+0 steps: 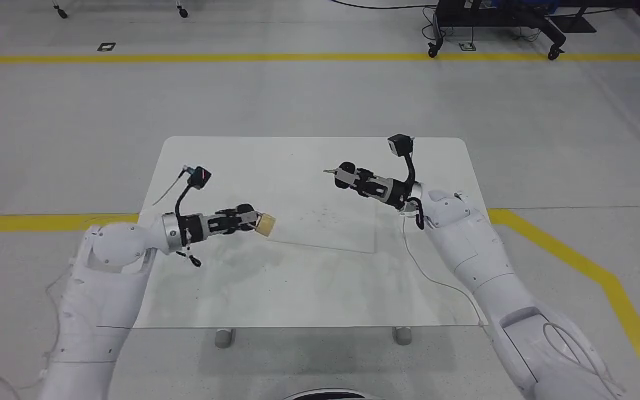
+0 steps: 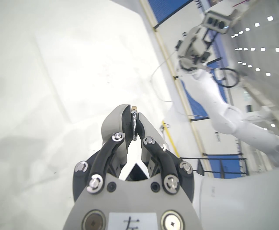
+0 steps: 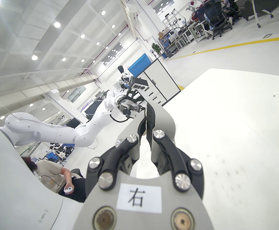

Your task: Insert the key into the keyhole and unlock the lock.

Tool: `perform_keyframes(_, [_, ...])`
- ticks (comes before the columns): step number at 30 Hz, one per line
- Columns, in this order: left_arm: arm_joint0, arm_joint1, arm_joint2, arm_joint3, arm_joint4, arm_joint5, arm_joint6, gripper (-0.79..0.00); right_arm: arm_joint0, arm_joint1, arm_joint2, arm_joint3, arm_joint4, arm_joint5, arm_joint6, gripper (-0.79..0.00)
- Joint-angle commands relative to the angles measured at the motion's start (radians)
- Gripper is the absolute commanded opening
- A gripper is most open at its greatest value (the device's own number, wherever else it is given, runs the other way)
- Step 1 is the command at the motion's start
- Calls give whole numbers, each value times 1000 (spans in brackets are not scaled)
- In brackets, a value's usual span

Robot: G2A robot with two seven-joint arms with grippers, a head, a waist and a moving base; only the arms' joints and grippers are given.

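Both halves of the job hang above the desk (image 1: 300, 290): the left pincer (image 1: 250, 220) clamps the brass lock (image 1: 266, 223) at its tips; the right pincer (image 1: 340, 175), well apart, pinches the key (image 1: 328, 172) jutting ahead. Lining key squarely with keyhole first looks wise.

A pale grey floor (image 1: 300, 90) crossed by yellow lines (image 1: 250, 58) surrounds a white, round-cornered table (image 1: 300, 290). A black wheeled stand (image 1: 470, 15) sits on the floor well beyond it. Round ceiling lights (image 3: 57, 24) shine among white beams (a tall hall), with white cabinets (image 3: 159, 80), a blue panel (image 3: 140, 62), a potted plant (image 3: 156, 49) and black office chairs (image 3: 214, 13) farther off
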Motion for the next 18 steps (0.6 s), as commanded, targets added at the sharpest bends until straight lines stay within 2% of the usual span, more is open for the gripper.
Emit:
perform_keyframes(1, [-13,0,10,24,-114,-35,-60,-785,0,0,0,0,0,0,0,-785])
perform_keyframes(10, [-12,-1,9,23,-114,-33,-49,-785,0,0,0,0,0,0,0,-785])
perform_keyframes(11, [1,-5,22,20,-173,-19,-37,-785,0,0,0,0,0,0,0,-785])
perform_keyframes(12, [7,-10,38,25,-290,11,-76,-785,-2,0,0,-2,-3,5,-4,-785])
perform_keyframes(14, [-16,-15,34,100,-448,95,-85,-785,-16,2,5,-35,-39,24,-50,-785])
perform_keyframes(16, [-54,-27,60,185,-642,226,-136,-785,-38,2,14,-69,-57,20,-109,-785])
perform_keyframes(18, [-117,-36,92,286,-711,322,-158,-785,-54,3,23,-101,-89,22,-158,-785])
